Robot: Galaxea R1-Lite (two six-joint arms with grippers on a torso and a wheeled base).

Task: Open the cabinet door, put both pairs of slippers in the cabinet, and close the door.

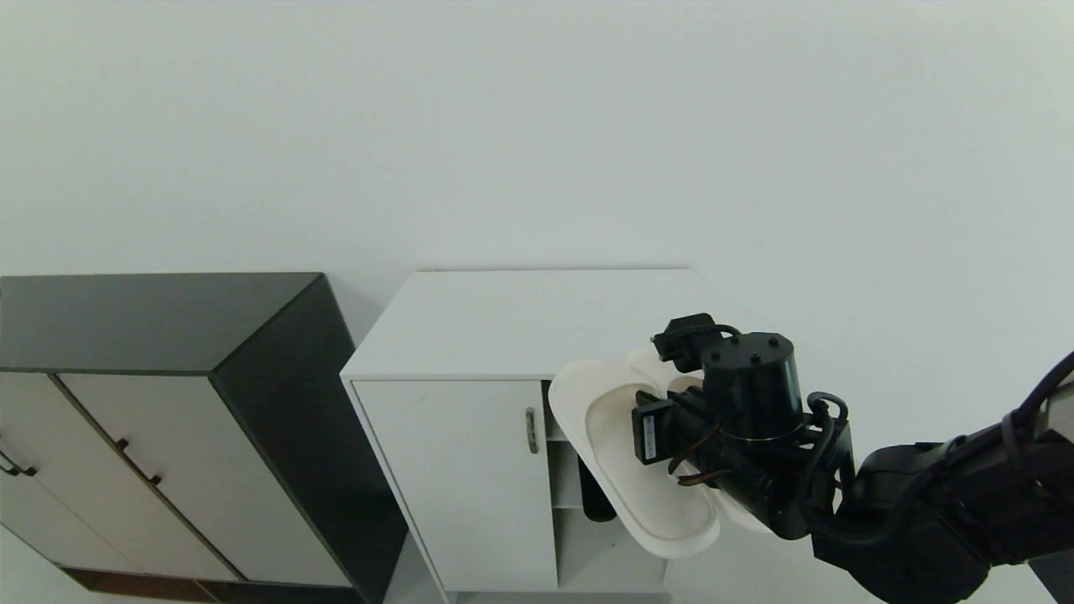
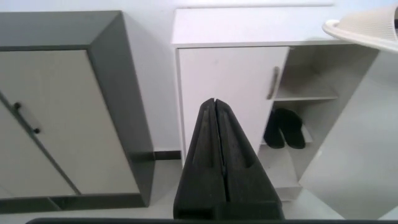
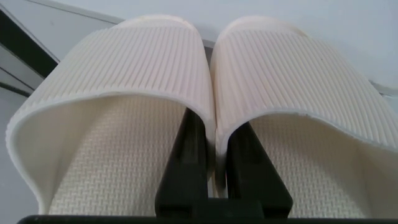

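Cream slippers (image 1: 650, 495) sit in your right gripper (image 3: 214, 143), raised in front of the open right half of the white cabinet (image 1: 520, 323); they are outside it, near the top edge of the opening, insides facing you in the head view, toes pointing up and away. In the right wrist view one of the fingers (image 3: 185, 165) sits inside each slipper; the jaws pinch the two adjoining side walls together, so the pair hangs side by side and touching.

Your left gripper (image 2: 214, 109) hovers well back from the cabinet front, roughly level with the closed door (image 2: 230, 99); its jaws are pressed together with nothing between them.

That left-hand door is flat against the cabinet body, and its handle (image 1: 530, 429) runs upright along the edge next to the opening. On the right, the open door (image 2: 354, 149) is swung out toward you. Inside, the black slippers (image 2: 285, 127) stand side by side on the level below the upper shelf (image 2: 308, 93), lying flat and reaching its front edge.

Just left of the white cabinet stands a dark cabinet (image 1: 277, 403) with pale doors, both shut.
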